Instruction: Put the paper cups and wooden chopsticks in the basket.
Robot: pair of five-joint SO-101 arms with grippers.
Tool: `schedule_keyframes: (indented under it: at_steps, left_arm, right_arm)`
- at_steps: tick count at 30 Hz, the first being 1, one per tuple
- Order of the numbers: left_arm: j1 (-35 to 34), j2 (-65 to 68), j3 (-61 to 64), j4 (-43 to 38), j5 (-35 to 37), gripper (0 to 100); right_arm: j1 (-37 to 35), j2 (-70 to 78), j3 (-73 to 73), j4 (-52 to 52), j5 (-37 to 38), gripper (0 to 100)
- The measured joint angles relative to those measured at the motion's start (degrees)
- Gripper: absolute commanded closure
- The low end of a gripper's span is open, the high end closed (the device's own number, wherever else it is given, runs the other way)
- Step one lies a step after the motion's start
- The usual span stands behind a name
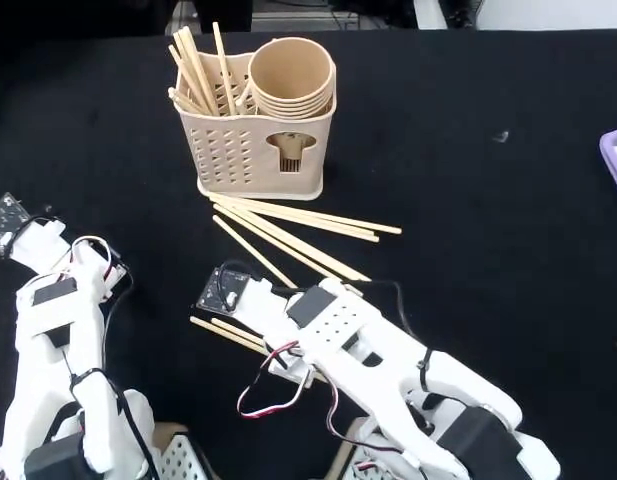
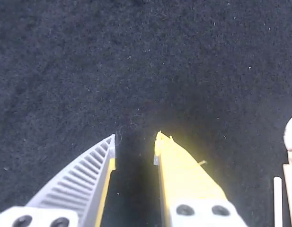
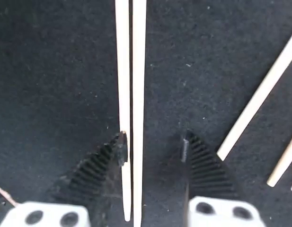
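Left gripper: I see it parted, over bare black cloth;
Basket: stacked paper cups and several chopsticks stand inside;
Right gripper: spread; a chopstick pair lies between its fingers;
Loose sticks: on the cloth, between Basket and Right gripper.

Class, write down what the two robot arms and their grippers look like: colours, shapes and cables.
The left arm and the right arm are blocky white plastic with black motors. Red, white and black cables loop off the right arm. The left gripper has one pale ribbed finger and one yellow finger. The right gripper has two black toothed fingers.
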Motion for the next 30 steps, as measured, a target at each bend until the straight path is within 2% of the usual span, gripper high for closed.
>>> schedule_keyframes:
  at_steps: [5,10,12,14,16,17,26,30]
  left_arm:
    - [0.0,0.0,0.0,0.0,0.0,86]
    - [0.0,0.0,0.0,0.0,0.0,86]
    - [0.0,0.0,0.0,0.0,0.0,86]
    - [0.0,0.0,0.0,0.0,0.0,86]
    - [0.0,0.0,0.0,0.0,0.0,86]
    - [0.0,0.0,0.0,0.0,0.0,86]
    - [0.0,0.0,0.0,0.0,0.0,86]
    - [0.0,0.0,0.0,0.0,0.0,86]
  right_arm:
    - [0.0,0.0,0.9,-0.7,0.0,80.5]
    - [-0.1,-0.8,6.2,-9.6,-0.1,80.5]
    - [-0.2,-1.8,7.5,-10.7,-0.1,85.1]
    - [0.1,-1.8,7.6,-10.8,-0.1,98.8]
    - [0.4,-2.1,7.5,-11.0,-0.1,96.6]
    - [0.4,-2.3,7.5,-11.2,-0.1,98.7]
    - [0.2,-1.8,-4.0,3.3,2.9,98.8]
    - [4.8,-1.8,-12.8,8.6,3.2,98.8]
